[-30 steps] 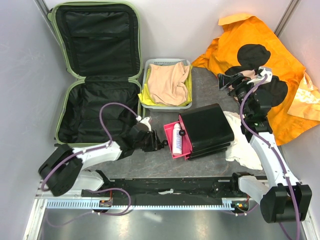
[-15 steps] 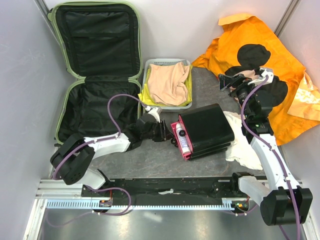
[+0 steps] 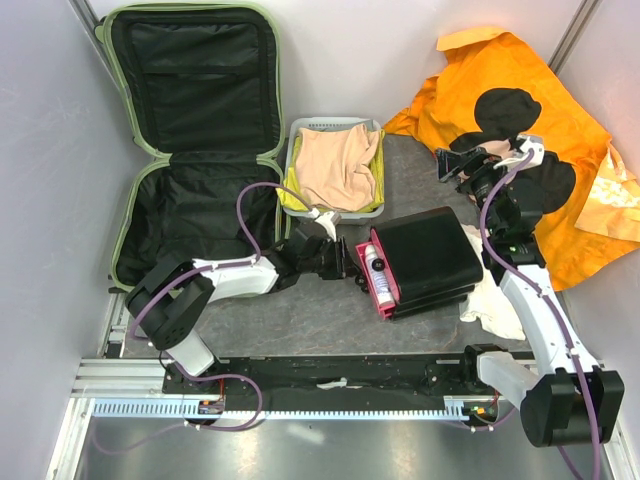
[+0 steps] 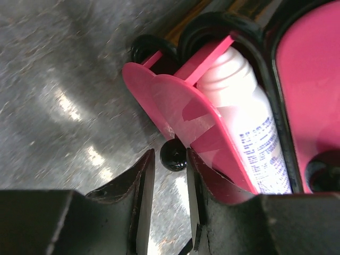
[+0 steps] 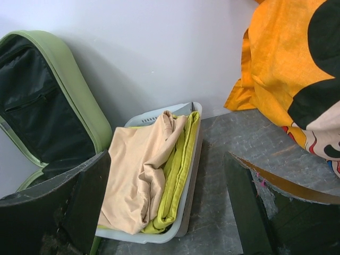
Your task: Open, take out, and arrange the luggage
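The pale green luggage (image 3: 190, 90) lies open at the far left, lid leaning on the wall, its black lining bare. It also shows in the right wrist view (image 5: 79, 101). My left gripper (image 3: 345, 262) is at the front of a pink drawer (image 3: 385, 290) of the black box (image 3: 430, 258). In the left wrist view the left gripper (image 4: 170, 155) has its jaws a narrow gap apart, and the drawer's black knob (image 4: 173, 157) sits just at the fingertips. A white bottle (image 4: 249, 122) lies in the drawer. My right gripper (image 3: 452, 163) is raised at the right, open and empty (image 5: 169, 159).
A white basket (image 3: 333, 212) with peach and yellow cloths stands between the luggage and the box, also in the right wrist view (image 5: 175, 228). An orange printed cloth (image 3: 500, 80) is heaped at the back right. A white cloth (image 3: 490, 295) lies under the box's right side.
My left gripper has moved right to the pink drawer. The drawer has slid further into the black box, and the box has shifted right. The right arm has barely moved.
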You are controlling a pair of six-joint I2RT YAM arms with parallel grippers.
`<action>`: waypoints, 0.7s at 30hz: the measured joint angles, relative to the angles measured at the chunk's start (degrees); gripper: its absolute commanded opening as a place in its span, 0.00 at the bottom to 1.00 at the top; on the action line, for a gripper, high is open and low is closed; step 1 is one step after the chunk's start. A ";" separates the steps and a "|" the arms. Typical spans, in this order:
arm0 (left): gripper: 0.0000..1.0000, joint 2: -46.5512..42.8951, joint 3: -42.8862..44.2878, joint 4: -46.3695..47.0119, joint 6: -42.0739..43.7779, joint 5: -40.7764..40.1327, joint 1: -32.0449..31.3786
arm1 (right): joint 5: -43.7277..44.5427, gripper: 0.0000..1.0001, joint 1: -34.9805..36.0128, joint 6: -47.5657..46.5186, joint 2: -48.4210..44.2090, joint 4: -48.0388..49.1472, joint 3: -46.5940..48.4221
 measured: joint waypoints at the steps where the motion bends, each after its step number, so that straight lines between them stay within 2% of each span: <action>1: 0.36 0.28 0.50 0.09 0.00 0.09 -0.07 | 0.00 0.94 0.00 -0.02 0.31 -0.02 0.00; 6: 0.39 0.81 1.51 0.17 0.00 0.13 -0.11 | 0.02 0.98 0.00 -1.46 2.73 -0.90 0.07; 11: 0.48 0.48 1.36 -0.26 0.57 -0.57 -0.09 | 0.46 0.98 -0.39 -9.90 7.67 -12.24 6.34; 16: 0.50 -3.15 -0.94 0.81 1.84 -0.48 -0.11 | -1.88 0.98 -5.22 -16.63 9.62 -22.21 11.06; 21: 0.50 -4.55 -2.75 4.22 2.80 0.63 -0.24 | -3.85 0.96 -6.67 -16.46 9.51 -26.56 10.36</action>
